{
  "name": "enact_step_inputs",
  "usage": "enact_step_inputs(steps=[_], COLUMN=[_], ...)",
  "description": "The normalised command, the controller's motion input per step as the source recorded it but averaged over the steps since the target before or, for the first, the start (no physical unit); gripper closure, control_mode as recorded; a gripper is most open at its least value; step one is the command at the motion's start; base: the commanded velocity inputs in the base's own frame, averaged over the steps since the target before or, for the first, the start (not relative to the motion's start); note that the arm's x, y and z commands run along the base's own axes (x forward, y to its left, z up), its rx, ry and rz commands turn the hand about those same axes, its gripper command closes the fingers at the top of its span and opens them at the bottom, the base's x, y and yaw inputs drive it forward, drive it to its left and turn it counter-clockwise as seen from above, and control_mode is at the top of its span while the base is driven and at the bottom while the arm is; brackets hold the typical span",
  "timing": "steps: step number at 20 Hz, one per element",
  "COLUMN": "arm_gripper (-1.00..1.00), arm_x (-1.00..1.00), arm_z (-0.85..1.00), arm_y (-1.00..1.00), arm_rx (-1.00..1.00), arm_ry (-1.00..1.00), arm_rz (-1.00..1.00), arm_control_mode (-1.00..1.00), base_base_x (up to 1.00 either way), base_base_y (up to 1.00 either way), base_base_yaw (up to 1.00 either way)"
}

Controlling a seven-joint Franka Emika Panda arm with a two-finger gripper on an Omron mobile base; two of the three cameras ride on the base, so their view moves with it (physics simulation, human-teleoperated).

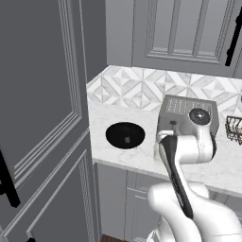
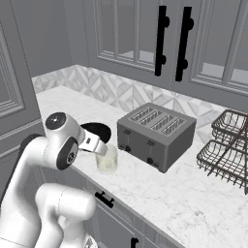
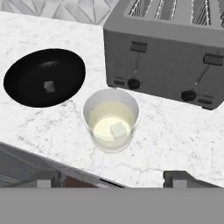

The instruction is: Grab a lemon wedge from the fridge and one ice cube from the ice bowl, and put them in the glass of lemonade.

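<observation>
The glass of lemonade [image 3: 111,119] stands on the marble counter in front of the toaster, with a small pale ice cube [image 3: 118,130] lying in its yellow liquid. Directly above the glass hangs my gripper [image 3: 113,178], open, its fingertips [image 3: 183,176] spread wide with nothing between them. In the right base view my hand hovers just over the glass [image 2: 107,161]. The black ice bowl [image 3: 26,87] sits to the glass's left and holds one ice cube [image 3: 49,86]; it also appears in the left base view [image 1: 116,134]. The lemon wedge and the fridge are out of view.
A grey four-slot toaster [image 2: 155,133] stands close behind the glass. A dark wire rack [image 2: 227,145] sits at the counter's right. A tall grey panelled cabinet [image 1: 42,118] borders the counter on the left, upper cabinets with black handles [image 2: 162,41] hang above.
</observation>
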Motion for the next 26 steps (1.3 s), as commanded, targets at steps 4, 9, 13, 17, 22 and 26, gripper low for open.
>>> enact_step_inputs(steps=[4, 9, 13, 17, 22, 26], arm_gripper=[-1.00, -1.00, -1.00, -1.00, -1.00, -1.00], arm_x=[-0.60, -0.69, -0.61, -0.66, -0.20, 0.00], arm_z=[0.09, 0.06, -0.05, -0.11, -0.05, 0.00], arm_y=[0.09, 0.10, 0.26, 0.05, 0.00, 0.00], arm_rx=[0.09, 0.07, -0.01, 0.00, 0.00, 0.00], arm_ry=[-0.17, -0.09, -0.09, -0.01, 0.00, 0.00], arm_rz=[0.11, 0.07, 0.05, 0.02, 0.01, 0.00], arm_control_mode=[-1.00, -1.00, -1.00, -1.00, 1.00, 1.00], base_base_x=[0.00, 0.00, 0.00, 0.00, -0.80, -1.00], base_base_y=[0.00, 0.00, 0.00, 0.00, 0.00, 0.11], base_base_yaw=[0.00, 0.00, 0.00, 0.00, 0.08, 0.22])
